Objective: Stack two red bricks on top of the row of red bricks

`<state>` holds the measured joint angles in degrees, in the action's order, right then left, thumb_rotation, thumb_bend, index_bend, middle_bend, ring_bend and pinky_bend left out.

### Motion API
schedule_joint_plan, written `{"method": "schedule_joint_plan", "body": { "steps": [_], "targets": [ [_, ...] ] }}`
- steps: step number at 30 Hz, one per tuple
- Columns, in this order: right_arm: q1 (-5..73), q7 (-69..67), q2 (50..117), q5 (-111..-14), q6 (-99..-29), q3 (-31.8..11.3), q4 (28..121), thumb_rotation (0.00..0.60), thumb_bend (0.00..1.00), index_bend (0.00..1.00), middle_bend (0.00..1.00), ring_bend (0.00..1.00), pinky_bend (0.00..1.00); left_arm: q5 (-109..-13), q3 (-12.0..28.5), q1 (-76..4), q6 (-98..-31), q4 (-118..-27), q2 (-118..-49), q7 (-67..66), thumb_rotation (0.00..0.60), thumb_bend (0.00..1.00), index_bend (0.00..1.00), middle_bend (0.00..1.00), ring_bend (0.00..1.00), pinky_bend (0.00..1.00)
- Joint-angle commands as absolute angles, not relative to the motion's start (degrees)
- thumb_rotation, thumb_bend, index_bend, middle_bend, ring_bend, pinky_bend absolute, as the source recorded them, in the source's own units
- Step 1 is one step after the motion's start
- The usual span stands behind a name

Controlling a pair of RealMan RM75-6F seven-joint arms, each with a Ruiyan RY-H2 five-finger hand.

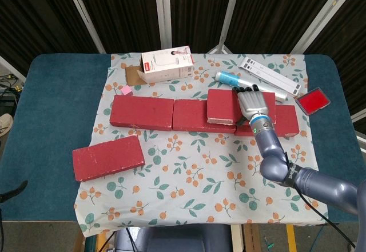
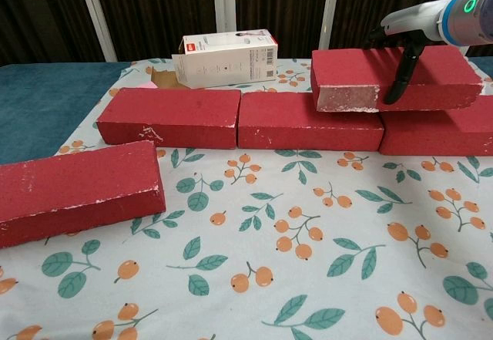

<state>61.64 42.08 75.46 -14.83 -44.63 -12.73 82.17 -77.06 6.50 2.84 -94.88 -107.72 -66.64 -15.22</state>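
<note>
Nearest us, a loose red brick (image 2: 77, 190), rough and chipped white at its edges, lies on the leaf-and-berry printed cloth (image 2: 269, 263). Farther back runs the row of red bricks (image 2: 308, 120). Just above its right part we see the right hand (image 1: 255, 104) clamped around a brick (image 2: 350, 78). Beyond lies a white carton (image 2: 227, 56).

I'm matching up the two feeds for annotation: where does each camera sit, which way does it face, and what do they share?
Head view: high above the near table edge, looking steeply down on the whole table; shows the right hand and its arm gripping the raised brick.
Chest view: low, near tabletop height, facing across the cloth toward the dark curtains; shows only the right hand on the raised brick.
Shared: that hand and brick, the row of red bricks, loose brick, white box.
</note>
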Motion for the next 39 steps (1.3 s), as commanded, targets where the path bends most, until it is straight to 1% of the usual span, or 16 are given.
{"method": "schedule_joint_plan", "body": {
  "steps": [1, 20, 39],
  "targets": [
    [61.6, 40.7, 75.7, -15.6, -44.0, -12.2, 81.5, 0.600, 0.02, 0.32, 0.40, 0.18, 0.00, -77.0, 6.5, 2.8, -94.8, -107.7, -66.8, -15.4, 0.600, 0.00, 0.05, 0.00, 0.00, 0.12],
    [63.6, 37.8, 78.7, -16.1, -43.6, -9.9, 78.7, 0.600, 0.02, 0.33, 0.40, 0.18, 0.00, -76.4, 6.7, 2.3, -94.4, -107.5, -67.5, -16.4, 0.600, 0.00, 0.05, 0.00, 0.00, 0.12],
    [65.3, 38.3, 78.4, -13.4, -44.5, -8.4, 79.5, 0.600, 0.02, 0.33, 0.40, 0.18, 0.00, -76.4, 6.7, 2.2, -94.7, -107.4, -68.0, -17.3, 0.600, 0.00, 0.05, 0.00, 0.00, 0.12]
  ]
}}
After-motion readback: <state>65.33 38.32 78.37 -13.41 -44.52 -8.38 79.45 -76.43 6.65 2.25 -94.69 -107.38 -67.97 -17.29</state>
